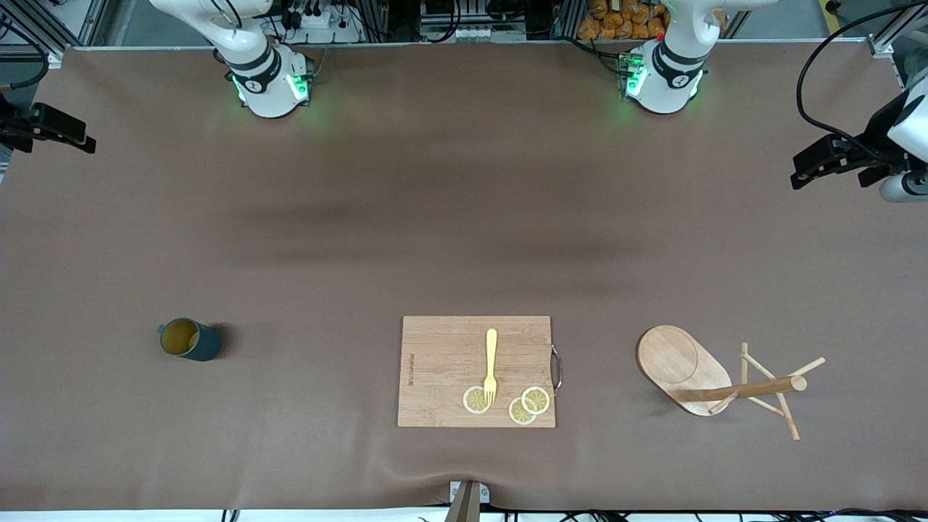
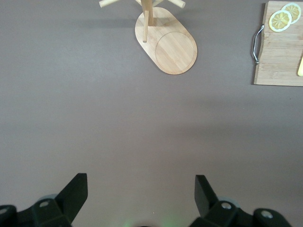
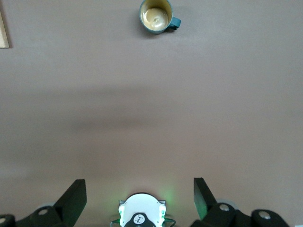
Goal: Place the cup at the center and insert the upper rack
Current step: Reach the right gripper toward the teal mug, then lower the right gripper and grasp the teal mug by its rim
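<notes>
Cup (image 1: 190,339) upright on brown tabletop (image 1: 435,217), toward right arm's end, handle (image 1: 161,330) pointing outward toward that end, tan inside visible, nothing in it. Well apart from cutting board (image 1: 449,355).

Upper rack (image 1: 714,377) standing upright toward left arm's end of tabletop; oval base (image 1: 678,366) lying flat, post (image 1: 754,389) rising straight up, thin pegs (image 1: 786,420) splayed out around it. About as near to front camera as cup and board.

Cutting board flat at middle of tabletop, between cup and rack, metal handle (image 1: 557,368) on edge facing rack. Yellow fork (image 1: 491,366) lying on board, tines resting on one lemon slice (image 1: 476,399); two more slices (image 1: 529,406) overlapping beside it, near board's corner closest to camera.

Left gripper (image 2: 141,189) up in air at left arm's end, over bare tabletop, jaws wide apart, holding nothing; rack base (image 2: 170,45) and board edge (image 2: 279,52) seen in left wrist view. Waiting.

Right gripper (image 3: 140,191) up in air at right arm's end, over bare tabletop, jaws wide apart, empty; cup (image 3: 155,16) seen in right wrist view. Moving.
</notes>
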`<state>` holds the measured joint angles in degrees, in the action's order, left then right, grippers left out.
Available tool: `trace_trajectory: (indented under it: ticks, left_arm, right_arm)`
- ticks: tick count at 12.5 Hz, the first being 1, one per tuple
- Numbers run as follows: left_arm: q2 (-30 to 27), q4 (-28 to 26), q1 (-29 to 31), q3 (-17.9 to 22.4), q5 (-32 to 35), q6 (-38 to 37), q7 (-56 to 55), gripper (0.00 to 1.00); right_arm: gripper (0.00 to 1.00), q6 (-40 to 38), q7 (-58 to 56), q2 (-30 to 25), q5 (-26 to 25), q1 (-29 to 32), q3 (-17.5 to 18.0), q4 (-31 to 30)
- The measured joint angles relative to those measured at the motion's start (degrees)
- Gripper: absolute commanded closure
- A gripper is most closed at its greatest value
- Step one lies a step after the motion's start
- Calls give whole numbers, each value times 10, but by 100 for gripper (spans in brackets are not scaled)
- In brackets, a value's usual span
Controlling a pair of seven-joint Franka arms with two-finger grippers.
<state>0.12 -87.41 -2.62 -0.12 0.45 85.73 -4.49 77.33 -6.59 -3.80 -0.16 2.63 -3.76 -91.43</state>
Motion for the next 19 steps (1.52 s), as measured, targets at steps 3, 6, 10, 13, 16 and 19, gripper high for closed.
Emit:
trace_trajectory:
  ticks: [3, 6, 10, 13, 16, 19]
  left_arm:
    - [0, 0, -1, 0, 0, 0, 0, 0]
    - [1, 0, -7, -6, 0, 4, -3, 0]
    - [1, 0, -12, -15, 0, 6, -10, 0]
    - [2, 0, -11, -14, 0, 6, -10, 0]
    - [2, -1, -11, -14, 0, 6, -9, 0]
    - [2, -1, -11, -15, 0, 6, -9, 0]
  right_arm:
    - [0, 32, -43, 3, 0, 13, -2, -31]
    - [0, 83, -72, 6, 0, 20, -4, -85]
    - [0, 219, -137, 11, 0, 40, -4, -184]
    - [0, 316, -240, 45, 0, 61, -5, -220]
    - [0, 366, -299, 108, 0, 56, 2, -187]
    - [0, 372, -306, 187, 0, 25, 7, -113]
